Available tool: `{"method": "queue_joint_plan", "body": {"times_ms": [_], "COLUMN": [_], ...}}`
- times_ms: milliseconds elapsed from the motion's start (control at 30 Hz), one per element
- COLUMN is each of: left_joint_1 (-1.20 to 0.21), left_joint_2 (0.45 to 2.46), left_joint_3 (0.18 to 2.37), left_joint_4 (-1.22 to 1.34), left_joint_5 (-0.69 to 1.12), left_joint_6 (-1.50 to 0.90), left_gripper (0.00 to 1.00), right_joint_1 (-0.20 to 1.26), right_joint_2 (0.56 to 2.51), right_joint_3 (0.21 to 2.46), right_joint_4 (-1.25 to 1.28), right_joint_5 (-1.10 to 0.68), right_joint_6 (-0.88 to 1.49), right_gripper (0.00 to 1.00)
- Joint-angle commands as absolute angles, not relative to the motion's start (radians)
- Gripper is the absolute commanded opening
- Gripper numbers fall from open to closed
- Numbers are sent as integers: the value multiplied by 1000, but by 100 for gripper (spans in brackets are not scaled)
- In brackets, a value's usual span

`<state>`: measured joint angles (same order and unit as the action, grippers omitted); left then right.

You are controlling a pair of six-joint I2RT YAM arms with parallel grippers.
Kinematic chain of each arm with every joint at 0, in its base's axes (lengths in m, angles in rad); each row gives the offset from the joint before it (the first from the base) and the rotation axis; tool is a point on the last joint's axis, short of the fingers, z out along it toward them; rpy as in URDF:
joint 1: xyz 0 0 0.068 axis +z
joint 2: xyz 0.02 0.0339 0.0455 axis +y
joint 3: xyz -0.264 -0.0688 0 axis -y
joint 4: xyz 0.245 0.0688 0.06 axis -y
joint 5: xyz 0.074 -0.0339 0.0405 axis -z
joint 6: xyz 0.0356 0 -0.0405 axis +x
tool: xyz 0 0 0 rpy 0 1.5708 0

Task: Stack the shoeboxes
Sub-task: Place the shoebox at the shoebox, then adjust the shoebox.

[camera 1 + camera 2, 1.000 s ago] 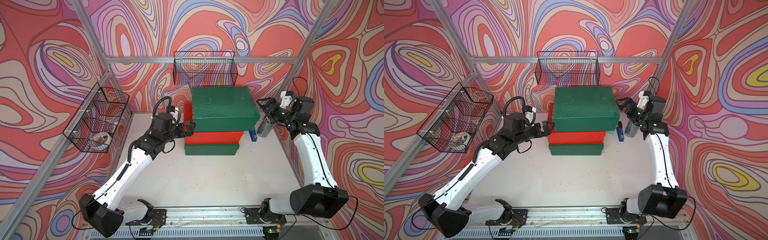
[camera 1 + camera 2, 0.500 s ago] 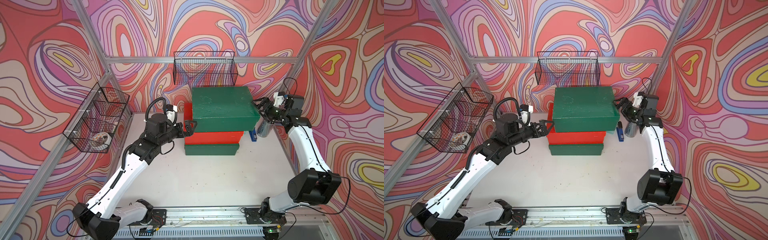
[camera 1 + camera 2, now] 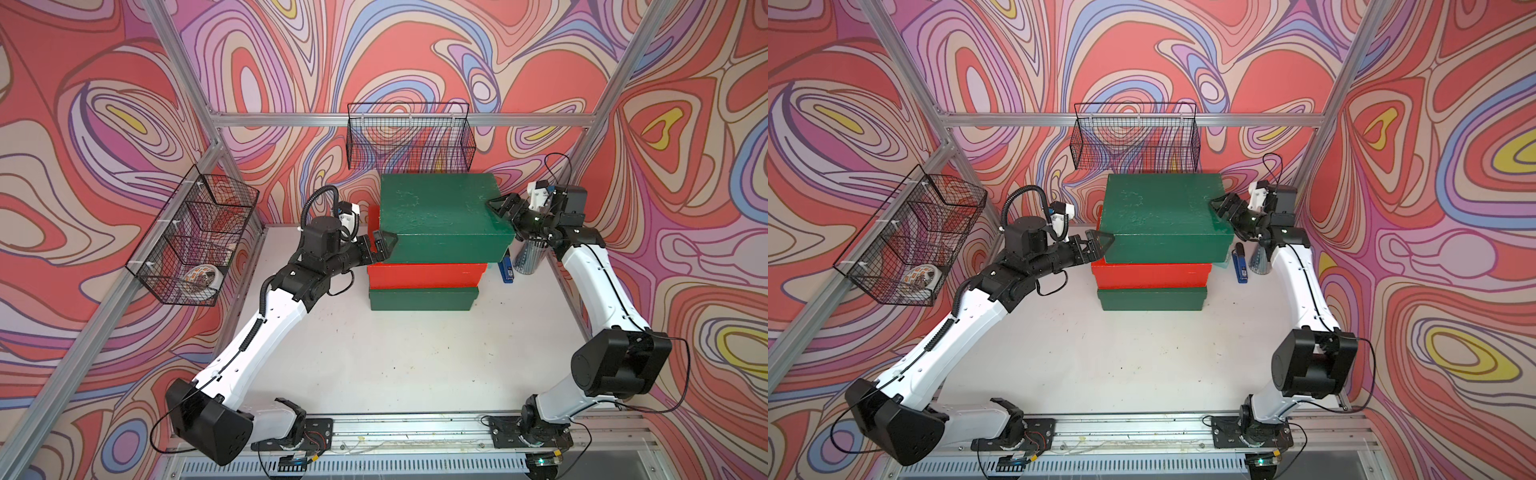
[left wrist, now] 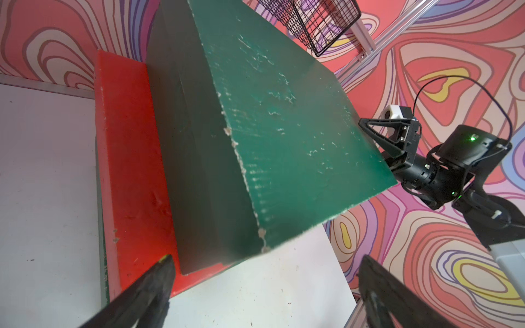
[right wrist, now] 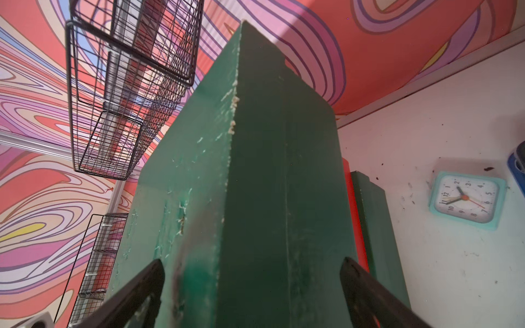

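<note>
Right gripper (image 3: 498,208) is edging toward the top green shoebox (image 3: 436,212) at the table's (image 3: 415,353) back edge, jaws apart. Left gripper (image 3: 382,243) is hovering opposite, spread.

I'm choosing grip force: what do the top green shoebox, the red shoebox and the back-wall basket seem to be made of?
Top green shoebox: probably cardboard, matte green coat; pale fibre shows at its scuffed edges. Red shoebox: likely the same, matte, chipped pale along an edge. Back-wall basket: thin black wire mesh, apparently coated metal.
</note>
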<state>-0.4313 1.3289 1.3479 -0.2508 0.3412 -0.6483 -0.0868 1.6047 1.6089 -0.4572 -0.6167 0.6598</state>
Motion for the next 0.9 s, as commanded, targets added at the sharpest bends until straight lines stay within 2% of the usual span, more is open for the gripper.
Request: {"method": "queue_joint_plan", "body": {"times_ms": [0,267,867], "left_joint_1": [-401,-401,-397], "left_joint_2": [1389,1503,1397], "left_joint_3": [1427,1523,1381], "left_joint_4": [-189,-178,-115], "left_joint_5": [378,456,406], "left_joint_6": [-652,-657,-668], "left_gripper": [100,100,100], "right_joint_1": [-70,-45,24], "right_joint_2": [1614,1631,1640], "right_joint_3": [1638,1642,1644], "right_joint_4": [-446,-444,-440], "right_joint_5": [-606,-601,-575], "right_joint_6": [654,649,641], "right_gripper": [97,97,97]}}
